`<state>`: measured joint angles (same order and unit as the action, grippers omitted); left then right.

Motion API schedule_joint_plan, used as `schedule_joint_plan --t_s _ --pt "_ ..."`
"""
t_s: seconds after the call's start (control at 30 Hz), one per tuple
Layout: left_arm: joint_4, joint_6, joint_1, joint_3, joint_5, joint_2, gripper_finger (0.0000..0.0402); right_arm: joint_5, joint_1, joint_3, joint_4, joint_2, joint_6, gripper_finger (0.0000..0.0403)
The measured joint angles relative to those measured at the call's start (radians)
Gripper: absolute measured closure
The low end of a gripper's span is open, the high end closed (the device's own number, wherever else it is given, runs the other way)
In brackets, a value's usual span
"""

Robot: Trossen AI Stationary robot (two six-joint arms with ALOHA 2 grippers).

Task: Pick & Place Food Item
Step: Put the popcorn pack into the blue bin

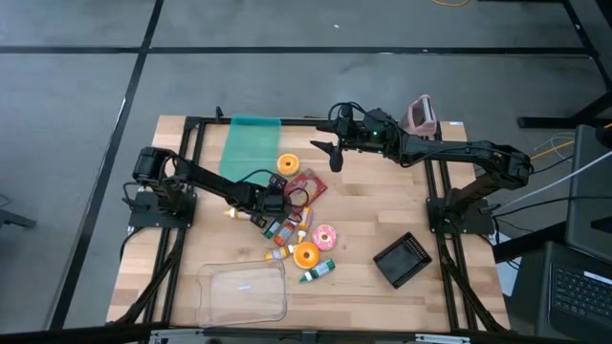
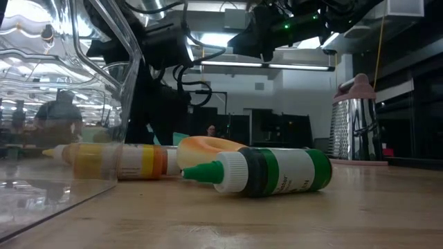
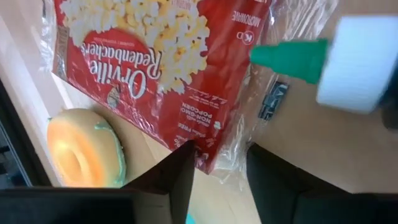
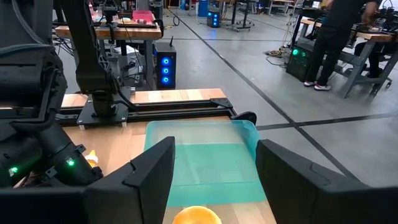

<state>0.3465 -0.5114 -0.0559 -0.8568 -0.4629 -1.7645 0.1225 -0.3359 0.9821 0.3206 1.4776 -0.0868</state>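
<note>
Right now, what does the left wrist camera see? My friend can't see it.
The left gripper has its dark jaws on either side of the edge of a red popcorn bag lying on the wooden table. An orange donut sits beside the bag, and a green-tipped bottle lies nearby.

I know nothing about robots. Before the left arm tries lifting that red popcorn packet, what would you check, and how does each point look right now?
1. Left tool lined up on the popcorn packet: ok, the packet's edge sits between its fingers.
2. Grip closed firmly on the packet: cannot tell.
3. Neighbours clear of the lift: not ok, a green-capped bottle and an orange donut lie close beside the packet.
4. Right tool out of the way: ok, it hangs open near the teal tray.
5. Clear container reachable: ok, at the table's front.
</note>
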Motion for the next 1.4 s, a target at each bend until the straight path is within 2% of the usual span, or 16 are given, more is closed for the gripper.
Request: schedule_joint_plan --t_s 0.23,0.47,0.67,1.0,1.23,1.4 --pt "-0.041 0.026 0.009 0.020 -0.007 -0.013 0.0316 0.002 0.000 0.000 0.000 0.000 0.005 0.0181" --pt "-0.054 0.066 0.027 0.018 -0.017 -0.033 0.0393 0.002 0.000 0.000 0.000 0.000 0.005 0.0181" --pt "-0.012 0.082 0.033 -0.030 0.003 -0.036 0.0399 0.002 0.000 0.000 0.000 0.000 0.008 0.0181" --pt "0.105 0.055 0.035 -0.194 0.041 -0.042 0.0399 0.012 0.000 0.000 0.000 0.000 0.003 0.0181" --pt "0.181 0.034 0.035 -0.268 -0.015 -0.040 0.0399 0.028 0.000 0.000 0.001 0.000 0.000 0.0181" --pt "0.254 0.033 0.035 -0.314 -0.102 -0.037 0.0399 0.028 0.000 0.000 0.011 0.000 -0.003 0.0181"
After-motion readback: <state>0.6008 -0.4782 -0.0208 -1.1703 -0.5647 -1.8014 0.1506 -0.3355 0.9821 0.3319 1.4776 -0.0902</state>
